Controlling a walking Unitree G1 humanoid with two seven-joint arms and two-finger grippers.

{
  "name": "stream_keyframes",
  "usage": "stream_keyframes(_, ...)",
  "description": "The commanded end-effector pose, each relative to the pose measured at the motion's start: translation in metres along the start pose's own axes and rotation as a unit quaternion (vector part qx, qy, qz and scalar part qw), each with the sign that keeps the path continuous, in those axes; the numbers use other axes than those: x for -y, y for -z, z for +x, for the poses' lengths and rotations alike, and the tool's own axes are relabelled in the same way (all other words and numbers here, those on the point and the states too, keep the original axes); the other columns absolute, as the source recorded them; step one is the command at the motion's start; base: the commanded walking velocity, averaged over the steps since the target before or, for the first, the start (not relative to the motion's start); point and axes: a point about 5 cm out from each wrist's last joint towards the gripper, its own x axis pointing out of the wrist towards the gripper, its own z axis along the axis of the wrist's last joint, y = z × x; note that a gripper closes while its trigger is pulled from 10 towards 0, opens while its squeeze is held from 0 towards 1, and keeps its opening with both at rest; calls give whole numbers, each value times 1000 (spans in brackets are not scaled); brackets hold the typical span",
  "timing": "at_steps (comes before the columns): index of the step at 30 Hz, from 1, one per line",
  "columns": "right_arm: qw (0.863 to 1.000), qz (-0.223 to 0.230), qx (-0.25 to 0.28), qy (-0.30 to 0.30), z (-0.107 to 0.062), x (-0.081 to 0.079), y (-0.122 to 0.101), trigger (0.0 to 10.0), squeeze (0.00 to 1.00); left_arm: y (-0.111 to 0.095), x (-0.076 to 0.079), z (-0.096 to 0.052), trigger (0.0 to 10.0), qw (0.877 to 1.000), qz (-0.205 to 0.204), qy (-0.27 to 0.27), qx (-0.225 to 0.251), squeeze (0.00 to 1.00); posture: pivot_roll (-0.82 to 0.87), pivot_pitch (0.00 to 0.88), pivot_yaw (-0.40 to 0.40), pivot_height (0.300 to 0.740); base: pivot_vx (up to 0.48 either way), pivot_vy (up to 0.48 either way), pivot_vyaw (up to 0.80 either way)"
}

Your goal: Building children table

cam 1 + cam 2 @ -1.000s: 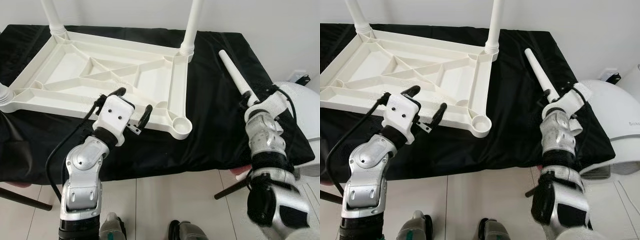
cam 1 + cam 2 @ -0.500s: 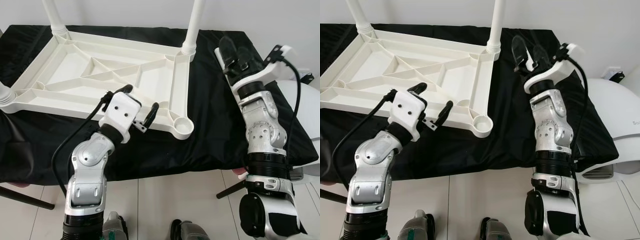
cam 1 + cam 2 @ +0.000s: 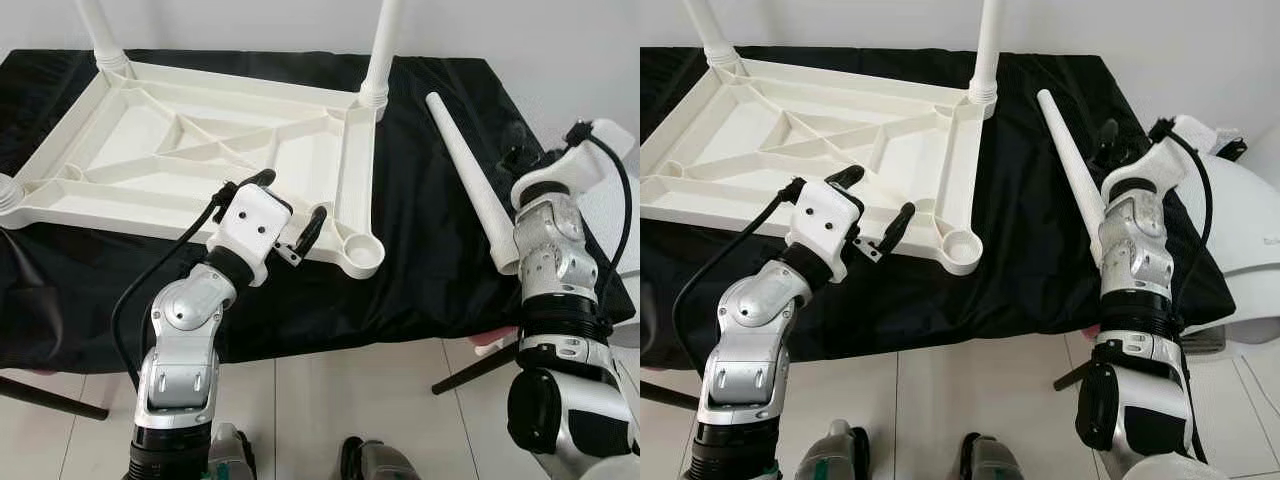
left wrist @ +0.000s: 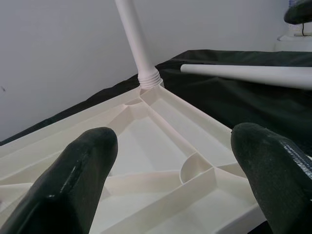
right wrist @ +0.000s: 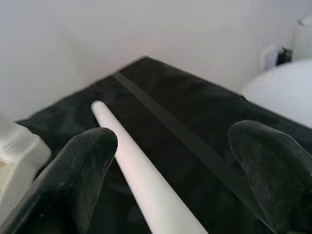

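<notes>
Evidently mid-assembly: upturned tabletop on black cloth, near-right socket empty. Loose leg lies beside right gripper, fingers spread, gripping nothing. Left gripper spread over tabletop's near edge. Next, likely: close on leg, carry to socket.

Table frame — white plastic throughout, with its fitted legs the same white. Loose leg: white. Cloth beneath: plain black, one faint lighter stripe seen in the right wrist view. Arms silver — fingers black. Floor: pale tile with thin grey joints. Wall: off-white.
</notes>
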Motion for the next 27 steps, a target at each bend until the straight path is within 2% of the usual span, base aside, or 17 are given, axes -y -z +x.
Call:
stream_keyframes(1,999,-7,-35,9,1,1,12,10000,0,3,2,0,10000,994,-44,-97,-6,0,79,185,-2,740,0,0,0)
stream_keyframes(3,999,-16,-42,12,1,2,15,10000,0,4,4,-1,10000,995,-47,-88,-9,0,81,188,-3,740,0,0,0)
stream_keyframes(6,998,-20,-49,18,1,5,21,10000,0,4,16,-3,10000,998,-54,-32,-10,0,85,189,-7,740,0,0,0)
stream_keyframes(8,998,-21,-51,20,1,6,21,10000,0,4,19,-3,10000,998,-52,-18,-9,0,86,188,-8,740,0,0,0)
stream_keyframes(13,997,-39,-68,13,5,9,23,10000,0,2,36,-9,10000,996,-60,64,-5,0,78,190,-6,740,0,0,0)
stream_keyframes(21,994,-66,-85,-16,10,7,25,10000,0,2,39,-12,10000,995,-58,78,-9,0,76,195,-4,740,0,0,0)
stream_keyframes(27,993,-67,-93,-28,14,4,23,10000,0,0,39,-14,10000,995,-57,79,-11,0,78,204,-3,740,0,0,0)
